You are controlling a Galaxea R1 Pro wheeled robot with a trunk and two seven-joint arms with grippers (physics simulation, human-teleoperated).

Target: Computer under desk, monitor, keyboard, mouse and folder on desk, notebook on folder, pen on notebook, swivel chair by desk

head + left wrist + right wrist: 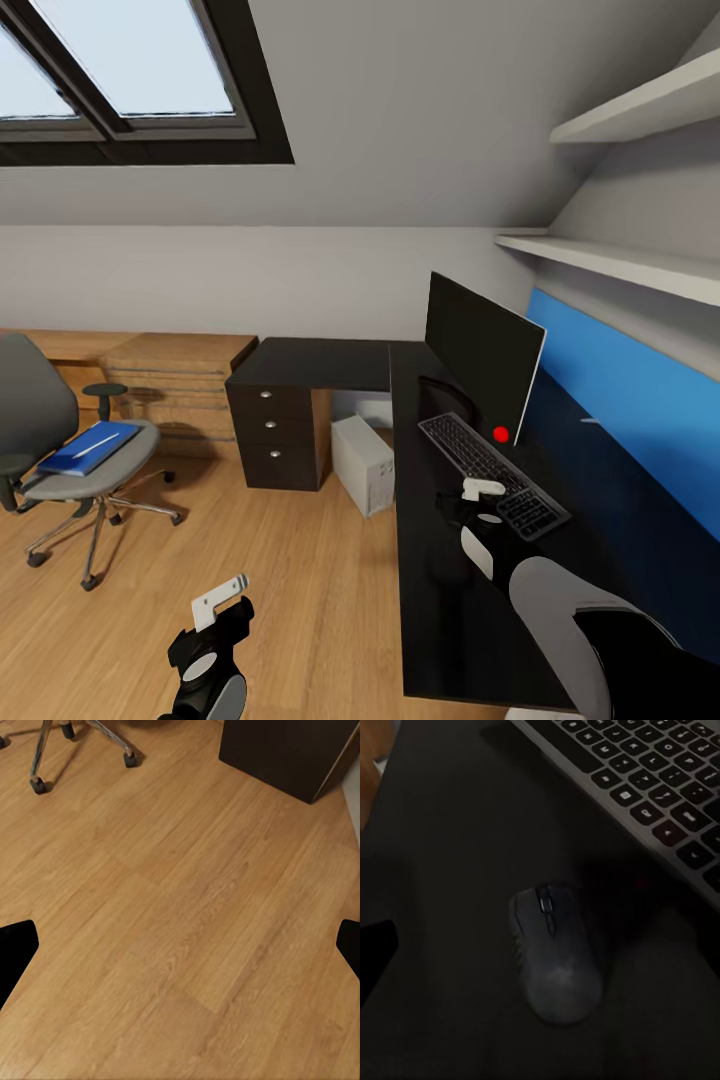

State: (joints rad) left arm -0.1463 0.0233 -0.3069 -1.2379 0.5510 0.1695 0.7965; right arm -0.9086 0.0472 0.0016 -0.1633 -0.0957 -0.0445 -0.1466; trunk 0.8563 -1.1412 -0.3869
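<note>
My right gripper (482, 503) hovers open over the black desk (320, 362), just beside the near end of the keyboard (478, 458). In the right wrist view the dark mouse (556, 954) lies free on the desk below the fingers, next to the keyboard (660, 787). The monitor (485, 362) stands behind the keyboard. The light-grey computer (362, 462) sits under the desk. At far left the swivel chair (95, 480) carries the blue folder (85, 450) with a thin pale pen (97, 447) across it; I cannot make out the notebook. My left gripper (222, 600) hangs open over the floor.
A light wooden chest (180, 375) stands against the back wall between chair and desk. The drawer unit (272, 430) closes the desk's left end. Wall shelves (620, 262) hang above the blue back panel (640, 400). Chair casters (36, 786) show in the left wrist view.
</note>
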